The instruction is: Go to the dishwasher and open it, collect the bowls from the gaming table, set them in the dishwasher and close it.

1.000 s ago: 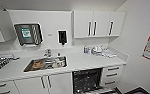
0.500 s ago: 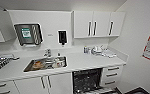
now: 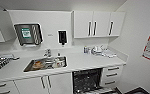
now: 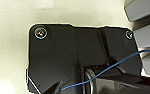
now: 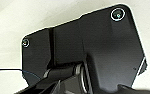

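At the near edge of the head view, around 6 o'clock, the dishwasher (image 3: 87, 80) stands open under the white counter (image 3: 91, 62), its dark inside with wire racks visible and its door folded down toward the camera. Just beside it at 4 o'clock is a stack of white drawers (image 3: 112, 75), and at 7 o'clock are white cabinet doors (image 3: 49, 83). Farther back, at 9 o'clock, a steel sink (image 3: 46, 63) is set into the counter with things inside it. Some small containers (image 3: 97, 50) stand on the counter at 2 o'clock. On the far wall hang a paper towel dispenser (image 3: 28, 34) at 10 o'clock and white upper cabinets (image 3: 98, 24) at 1 o'clock. Whether either gripper's fingers are apart or closed, I cannot tell.
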Robot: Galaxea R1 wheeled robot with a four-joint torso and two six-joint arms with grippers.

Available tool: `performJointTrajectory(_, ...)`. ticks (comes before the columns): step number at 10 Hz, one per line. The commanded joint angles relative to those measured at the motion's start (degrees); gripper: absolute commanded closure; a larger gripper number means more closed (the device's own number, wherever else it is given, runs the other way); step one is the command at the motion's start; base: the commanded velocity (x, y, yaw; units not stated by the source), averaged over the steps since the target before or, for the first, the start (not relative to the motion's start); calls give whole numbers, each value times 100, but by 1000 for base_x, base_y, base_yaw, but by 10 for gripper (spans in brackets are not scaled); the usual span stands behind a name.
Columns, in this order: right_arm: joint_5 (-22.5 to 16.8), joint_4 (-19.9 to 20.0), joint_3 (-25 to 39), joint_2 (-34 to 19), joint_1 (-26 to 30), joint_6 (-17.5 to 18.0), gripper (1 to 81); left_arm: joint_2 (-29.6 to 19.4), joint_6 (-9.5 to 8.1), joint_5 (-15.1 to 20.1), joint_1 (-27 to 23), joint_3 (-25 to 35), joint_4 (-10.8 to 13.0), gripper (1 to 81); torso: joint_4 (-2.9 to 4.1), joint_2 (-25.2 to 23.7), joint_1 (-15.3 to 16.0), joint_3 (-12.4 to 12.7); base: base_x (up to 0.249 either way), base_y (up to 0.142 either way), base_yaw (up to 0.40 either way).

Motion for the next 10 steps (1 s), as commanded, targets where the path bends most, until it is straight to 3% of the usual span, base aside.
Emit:
performJointTrajectory(1, -291, -70, -42, 21, 311, -17, 10, -60, 11, 276, -257, -25, 53, 10, 0, 0, 0, 0, 0, 0, 0)
performJointTrajectory(4, -282, -70, -33, 65, 294, -17, 10, -87, 11, 276, -249, -77, 35, 10, 0, 0, -2, 0, 0, 0, 81)
performJointTrajectory(10, -282, -61, -33, 65, 267, -17, 10, -95, 11, 276, -231, -77, 36, 10, 0, 0, -2, 2, 0, 0, 228)
